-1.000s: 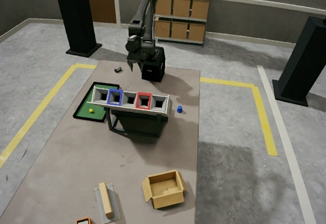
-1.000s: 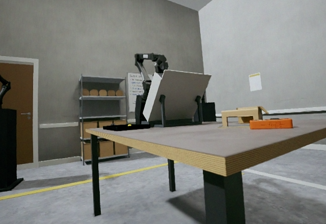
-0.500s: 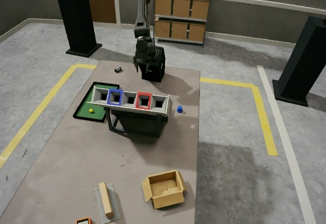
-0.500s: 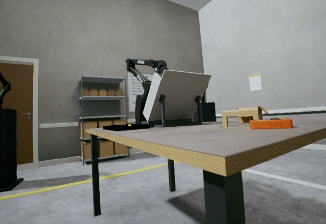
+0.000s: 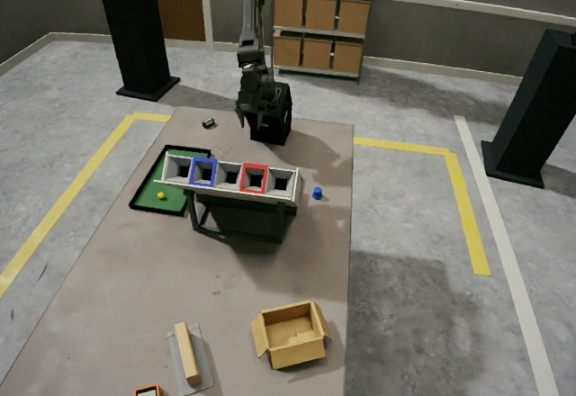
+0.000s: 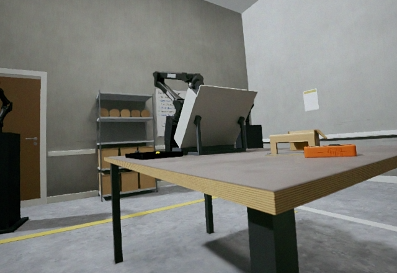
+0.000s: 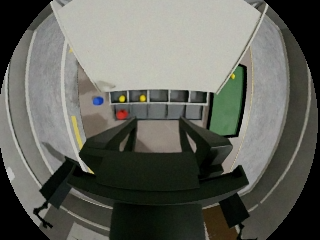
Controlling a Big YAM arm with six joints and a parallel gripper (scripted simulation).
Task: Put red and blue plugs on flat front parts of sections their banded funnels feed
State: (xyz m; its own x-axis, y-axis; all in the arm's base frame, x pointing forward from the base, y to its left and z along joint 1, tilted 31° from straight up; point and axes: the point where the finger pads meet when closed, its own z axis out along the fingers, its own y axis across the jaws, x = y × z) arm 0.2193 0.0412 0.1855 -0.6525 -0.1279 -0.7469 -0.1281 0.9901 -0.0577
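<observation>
Wrist view, clock directions as seen in each picture. The gripper (image 5: 249,121) (image 7: 158,120) has its fingers apart with nothing between them, at six o'clock of the row of sections (image 7: 155,104). The red plug (image 7: 122,114) sits on the flat front part of the section at the row's nine-o'clock end. A yellow marble (image 7: 122,99) lies at twelve o'clock from it; a second marble (image 7: 142,98) occupies the adjoining section. The blue plug (image 5: 317,193) (image 7: 98,101) stands on the table, off the nine-o'clock end. The green tray (image 5: 172,198) (image 7: 227,107), at three o'clock, holds one yellow ball (image 5: 160,195) (image 7: 232,76).

Top view: the red-banded funnel (image 5: 255,166) is at three o'clock from the blue-banded funnel (image 5: 204,160); the plug's seating is seen small, so its exact fit is perhaps uncertain.
</observation>
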